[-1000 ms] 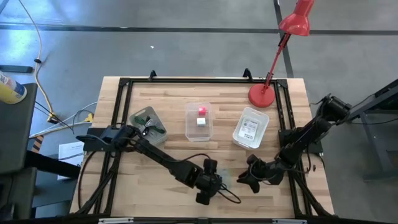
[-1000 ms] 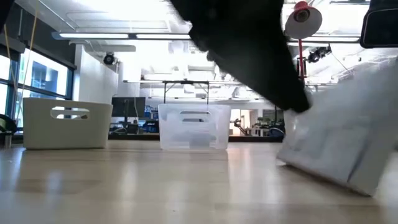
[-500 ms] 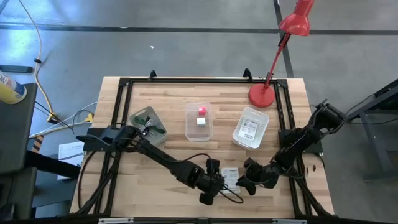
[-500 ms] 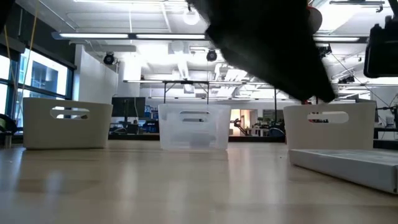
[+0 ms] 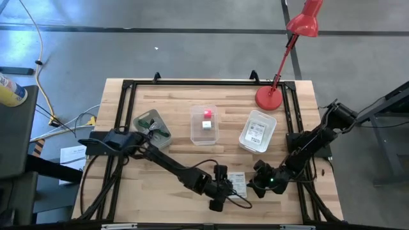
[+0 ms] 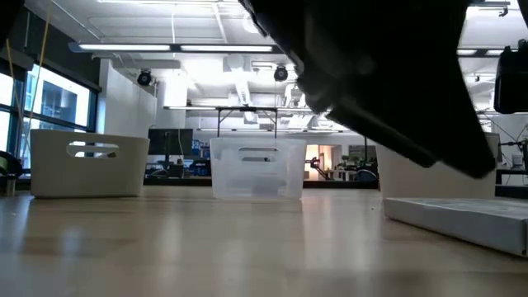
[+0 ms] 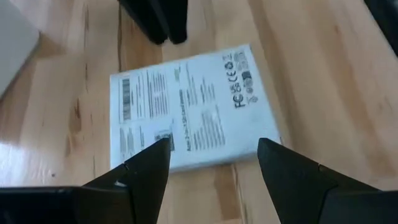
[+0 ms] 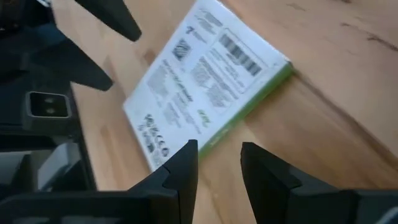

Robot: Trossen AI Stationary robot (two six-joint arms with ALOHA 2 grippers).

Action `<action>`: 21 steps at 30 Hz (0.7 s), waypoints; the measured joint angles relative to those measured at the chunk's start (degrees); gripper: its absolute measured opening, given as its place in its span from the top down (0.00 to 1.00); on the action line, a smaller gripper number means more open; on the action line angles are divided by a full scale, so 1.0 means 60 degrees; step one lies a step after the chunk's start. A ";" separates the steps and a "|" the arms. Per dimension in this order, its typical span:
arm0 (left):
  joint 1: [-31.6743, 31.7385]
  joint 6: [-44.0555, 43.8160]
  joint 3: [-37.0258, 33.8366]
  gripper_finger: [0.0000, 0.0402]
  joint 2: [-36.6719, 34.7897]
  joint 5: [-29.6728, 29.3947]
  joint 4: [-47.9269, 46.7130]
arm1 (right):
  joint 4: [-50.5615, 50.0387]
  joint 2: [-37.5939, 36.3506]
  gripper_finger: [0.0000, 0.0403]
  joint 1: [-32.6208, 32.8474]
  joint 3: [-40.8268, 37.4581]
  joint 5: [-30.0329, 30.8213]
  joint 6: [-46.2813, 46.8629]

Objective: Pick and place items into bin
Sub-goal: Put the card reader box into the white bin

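Note:
A flat white printed packet (image 5: 238, 183) lies face up on the wood near the table's front edge, between my two grippers. My left gripper (image 7: 211, 155) is open, with its fingertips over the packet's (image 7: 186, 106) edge. My right gripper (image 8: 217, 155) comes from the opposite side. It is open by a narrow gap, at the packet's (image 8: 205, 87) green-edged corner. In the low view the packet (image 6: 462, 219) rests flat under a dark arm. A pink cube (image 5: 207, 114) and a white cube (image 5: 206, 124) sit in the clear bin (image 5: 195, 131).
A white bin (image 5: 144, 121) at the left holds a green stick and a dark cable. Another white bin (image 5: 246, 142) at the right holds a printed packet. A red lamp's base (image 5: 269, 98) stands at the far right. A black frame runs along the table's edges.
The packet stood tilted up on one edge a second ago. It has dropped and now lies flat on the table. My right gripper has sunk a little toward it, both grippers have turned a little, and the gap between the fingers has stayed the same.

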 joint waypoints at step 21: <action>0.0124 -0.0170 0.0010 0.42 0.0457 0.0202 0.0477 | 0.1010 0.0679 0.72 -0.0023 -0.0017 -0.0377 0.0847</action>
